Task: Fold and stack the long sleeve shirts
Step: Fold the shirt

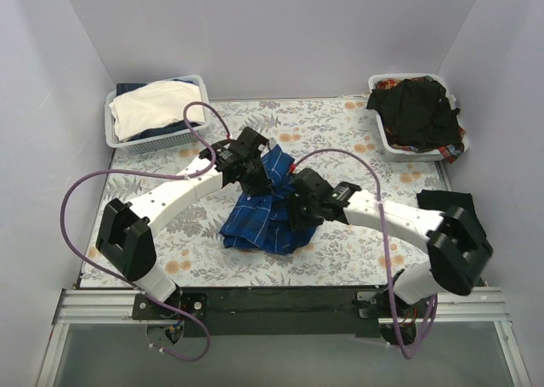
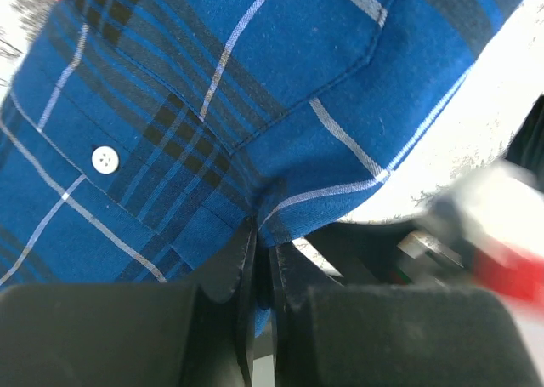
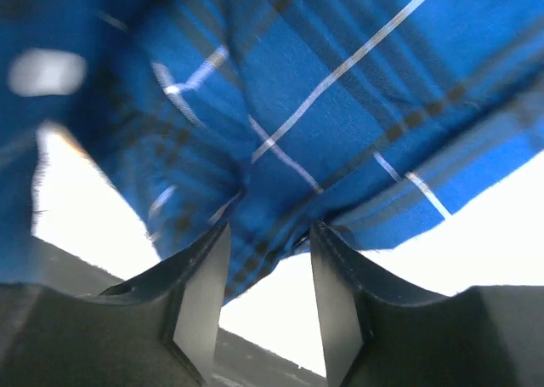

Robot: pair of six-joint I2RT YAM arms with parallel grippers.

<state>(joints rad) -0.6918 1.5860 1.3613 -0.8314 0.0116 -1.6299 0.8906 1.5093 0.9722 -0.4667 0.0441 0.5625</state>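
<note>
Plaid shirt (image 1: 262,215): royal blue, dark bands, thin white lines; white button (image 2: 104,159) on a stitched placket. Unfolded and crumpled, bunched in a heap at mid-table (image 1: 340,123). Far end drawn up off the surface, near end spread flat on it. One fold is clamped tight in the left gripper (image 2: 263,242). Another fold hangs between the parted fingers of the right gripper (image 3: 270,234); contact there unclear.

Black shirt (image 1: 421,115): plain, rumpled, unfolded, heaped in the white basket (image 1: 380,82) at the far right corner, draping over its left rim. The two shirts lie well apart.
</note>
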